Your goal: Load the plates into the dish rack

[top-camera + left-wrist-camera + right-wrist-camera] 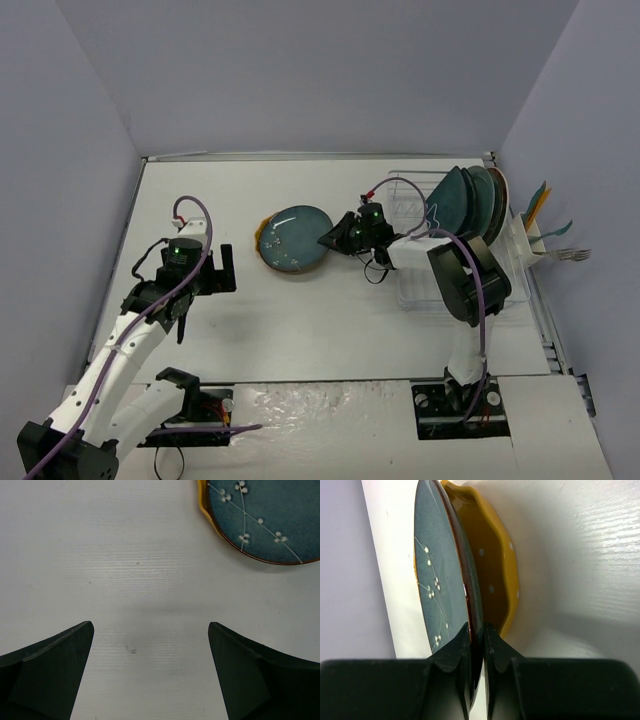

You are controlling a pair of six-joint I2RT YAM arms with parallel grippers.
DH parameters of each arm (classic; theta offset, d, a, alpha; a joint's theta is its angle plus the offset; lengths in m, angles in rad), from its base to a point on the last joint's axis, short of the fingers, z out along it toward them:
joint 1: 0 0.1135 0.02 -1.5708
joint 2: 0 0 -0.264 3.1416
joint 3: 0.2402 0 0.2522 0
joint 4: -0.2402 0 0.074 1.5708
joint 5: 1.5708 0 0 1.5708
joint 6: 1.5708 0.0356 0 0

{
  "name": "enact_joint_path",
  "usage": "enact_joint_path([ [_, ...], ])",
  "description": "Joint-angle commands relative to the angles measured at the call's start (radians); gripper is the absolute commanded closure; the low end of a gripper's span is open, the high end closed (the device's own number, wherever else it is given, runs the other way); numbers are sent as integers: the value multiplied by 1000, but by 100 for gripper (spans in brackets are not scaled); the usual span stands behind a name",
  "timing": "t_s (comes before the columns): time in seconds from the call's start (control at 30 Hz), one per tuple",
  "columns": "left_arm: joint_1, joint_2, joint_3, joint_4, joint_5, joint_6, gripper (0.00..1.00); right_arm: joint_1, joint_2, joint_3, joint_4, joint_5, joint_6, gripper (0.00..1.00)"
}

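Observation:
A teal plate with white blossom sprigs and a dark red-brown rim (293, 238) (440, 580) (270, 515) lies on an orange-yellow plate (263, 243) (492, 555) (204, 505) near mid-table. My right gripper (333, 238) (477, 632) is shut on the teal plate's right rim, one finger above and one below. The white wire dish rack (418, 285) at the right holds at least four upright plates (463, 205). My left gripper (226, 268) (150, 665) hovers open over bare table, left of the stack.
Utensils (555, 245) stick out of the holder on the rack's right side. Grey walls close in the table on the left, back and right. A dark smudge (131, 650) marks the table under my left gripper.

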Motion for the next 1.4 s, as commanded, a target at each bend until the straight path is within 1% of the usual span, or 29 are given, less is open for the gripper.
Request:
enact_joint_path([
  [0.0, 9, -6, 35, 41, -24, 12, 3, -1, -146, 94, 14, -46, -61, 100],
  [0.13, 9, -13, 35, 41, -33, 13, 3, -10, -219, 171, -91, -55, -123, 100],
  [0.27, 9, -17, 35, 39, -41, 15, 3, -27, -308, 303, -301, -6, -264, 100],
  [0.4, 10, -16, 39, 35, -47, 19, 3, -82, -415, 406, -486, 42, -427, 100],
  [0.43, 10, -16, 40, 34, -48, 20, 3, -112, -433, 426, -544, 63, -459, 100],
  [0.5, 12, -13, 41, 31, -56, 22, 3, -157, -490, 461, -643, 111, -539, 100],
  [0.53, 13, -12, 41, 27, -65, 25, 3, -175, -504, 493, -683, 184, -616, 100],
  [0.6, 17, -8, 44, 27, -67, 28, 3, -211, -534, 531, -788, 276, -749, 100],
  [0.63, 19, -7, 44, 28, -66, 30, 3, -223, -546, 547, -822, 323, -800, 100],
  [0.67, 21, -4, 44, 30, -59, 31, 3, -236, -560, 564, -851, 406, -840, 100],
  [0.73, 32, 3, 46, 33, -46, 33, 3, -250, -579, 576, -871, 501, -942, 100],
  [0.83, 48, 11, 46, 38, -24, 31, 3, -265, -595, 588, -879, 659, -1044, 100],
  [1.03, 58, 7, 45, 40, -19, 32, 3, -278, -557, 603, -864, 837, -1171, 100],
  [1.2, 58, 5, 46, 41, -20, 32, 3, -298, -504, 598, -825, 870, -1216, 100],
  [1.37, 58, 3, 46, 41, -20, 33, 3, -310, -446, 595, -815, 838, -1199, 100],
])
